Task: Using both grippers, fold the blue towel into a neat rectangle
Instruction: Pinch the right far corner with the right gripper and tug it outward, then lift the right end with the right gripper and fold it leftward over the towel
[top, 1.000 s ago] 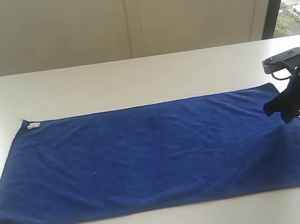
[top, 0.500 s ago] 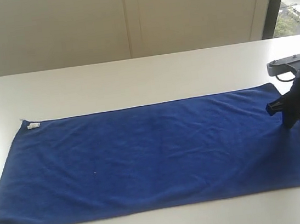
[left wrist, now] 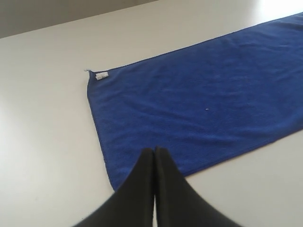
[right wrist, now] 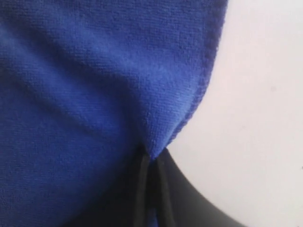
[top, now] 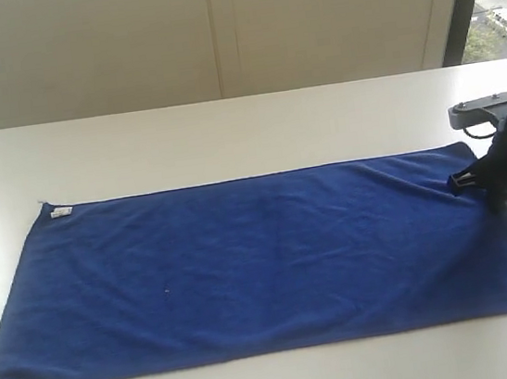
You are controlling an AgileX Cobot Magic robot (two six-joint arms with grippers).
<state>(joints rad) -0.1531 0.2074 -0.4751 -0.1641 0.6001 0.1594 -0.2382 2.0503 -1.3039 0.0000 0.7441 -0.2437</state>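
The deep royal-blue microfibre towel [top: 263,263] lies spread on the white tabletop [top: 228,137]. My black right hand [right wrist: 151,158] has just pinched its right-end edge, pulling creases in. My left hand [left wrist: 155,152] hovers clenched and empty, so I judge the fold is only half-prepared.

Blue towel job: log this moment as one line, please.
stage: fold not started | blue towel: spread unfolded on table | right gripper: shut on towel edge | left gripper: shut, empty

towel [top: 245,265]: blue cloth, matt, fine nubby pile, stitched hem; table [top: 227,132]: white, smooth, faint sheen; tag [top: 61,212]: white, material unclear; left gripper [left wrist: 155,152]: black, matt, smooth, plastic-looking
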